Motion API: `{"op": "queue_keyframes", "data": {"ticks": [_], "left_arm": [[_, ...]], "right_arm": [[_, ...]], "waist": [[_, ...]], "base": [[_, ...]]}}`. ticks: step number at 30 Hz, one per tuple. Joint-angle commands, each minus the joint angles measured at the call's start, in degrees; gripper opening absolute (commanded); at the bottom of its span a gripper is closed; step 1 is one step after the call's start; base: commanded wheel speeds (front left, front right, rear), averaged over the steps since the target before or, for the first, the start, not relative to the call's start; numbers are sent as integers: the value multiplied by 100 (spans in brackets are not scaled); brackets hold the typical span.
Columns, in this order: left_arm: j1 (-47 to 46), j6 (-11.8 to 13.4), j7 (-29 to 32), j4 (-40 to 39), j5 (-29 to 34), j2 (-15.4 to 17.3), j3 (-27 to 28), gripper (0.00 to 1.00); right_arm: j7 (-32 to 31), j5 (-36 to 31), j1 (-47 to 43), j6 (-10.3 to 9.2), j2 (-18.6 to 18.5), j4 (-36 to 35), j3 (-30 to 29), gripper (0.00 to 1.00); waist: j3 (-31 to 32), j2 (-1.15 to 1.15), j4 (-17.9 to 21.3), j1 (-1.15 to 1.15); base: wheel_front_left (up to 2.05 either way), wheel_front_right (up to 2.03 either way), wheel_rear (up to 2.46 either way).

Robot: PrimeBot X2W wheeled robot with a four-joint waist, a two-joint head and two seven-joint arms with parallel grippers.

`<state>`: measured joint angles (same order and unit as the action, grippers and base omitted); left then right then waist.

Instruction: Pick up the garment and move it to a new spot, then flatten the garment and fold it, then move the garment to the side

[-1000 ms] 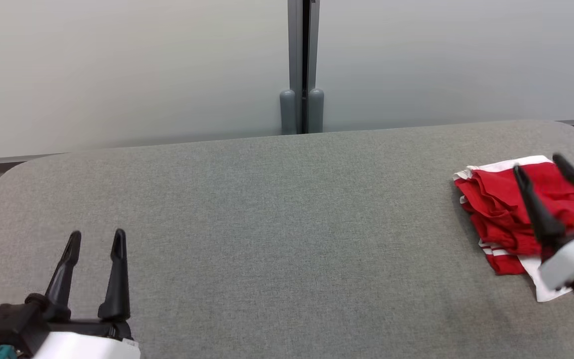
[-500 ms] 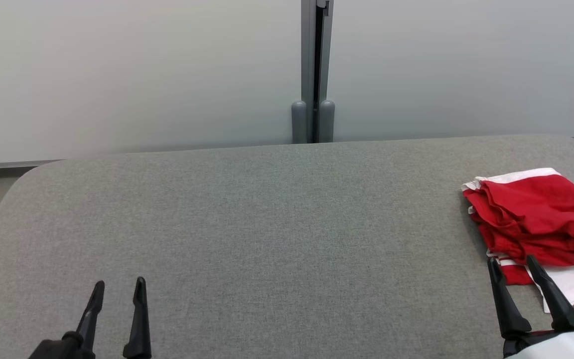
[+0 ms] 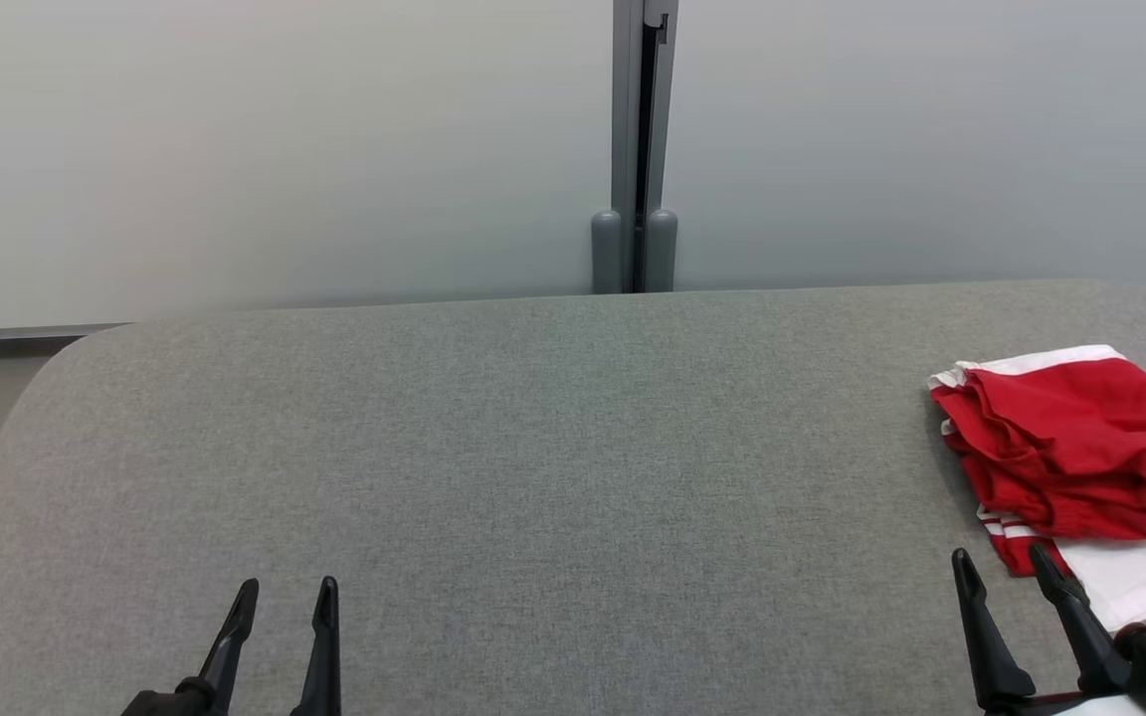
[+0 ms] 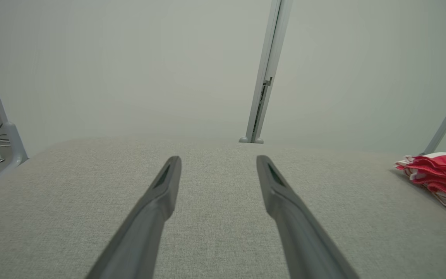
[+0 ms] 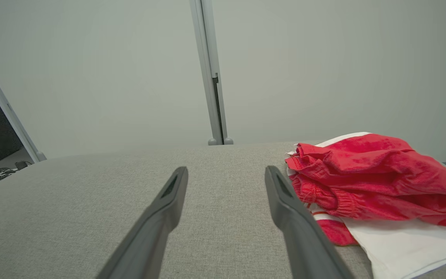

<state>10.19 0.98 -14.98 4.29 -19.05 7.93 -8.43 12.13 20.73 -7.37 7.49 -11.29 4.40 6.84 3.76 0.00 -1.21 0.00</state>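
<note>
The left gripper (image 3: 287, 591) is pointing across the grey table (image 3: 533, 447) from its near left, fingers spread apart and holding nothing. The right gripper (image 3: 1001, 559) is standing open and empty too, at the near right, just beside the folded red and white garment (image 3: 1070, 447), which is lying at the table's right edge.

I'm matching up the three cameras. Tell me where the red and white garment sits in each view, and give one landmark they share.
Head view: garment at the right edge, mid-height, on the grey table.
Left wrist view: garment at the far right edge, small, just below mid-height.
Right wrist view: garment across the right half, lower middle.
Shared landmark: the grey vertical post behind the table's far edge, near top centre in all three.
</note>
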Motion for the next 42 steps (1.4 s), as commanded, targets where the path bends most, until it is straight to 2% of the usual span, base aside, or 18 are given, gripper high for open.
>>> {"op": "queue_keyframes", "data": {"ticks": [1,18,19,21,42], "left_arm": [[-59,-57,-25,31,84,-17,63,100],[-103,-448,-25,87,461,-327,492,100],[-12,-427,2,126,442,-344,464,0],[5,-431,38,207,391,-365,460,0],[-460,-546,611,411,-1699,-398,747,0]], "right_arm": [[42,-32,-26,3,-1,12,8,100],[-9,-28,46,3,45,-17,48,100],[-10,-8,1,0,62,24,70,0],[-14,45,-29,0,96,78,87,0],[-450,2048,360,0,227,309,-219,0]], "waist": [[1,0,10,0],[15,0,61,0],[15,0,61,0],[13,0,62,0],[-56,0,72,0]], "base": [[0,0,0],[0,0,0],[0,0,0],[0,0,0],[0,0,0]]}}
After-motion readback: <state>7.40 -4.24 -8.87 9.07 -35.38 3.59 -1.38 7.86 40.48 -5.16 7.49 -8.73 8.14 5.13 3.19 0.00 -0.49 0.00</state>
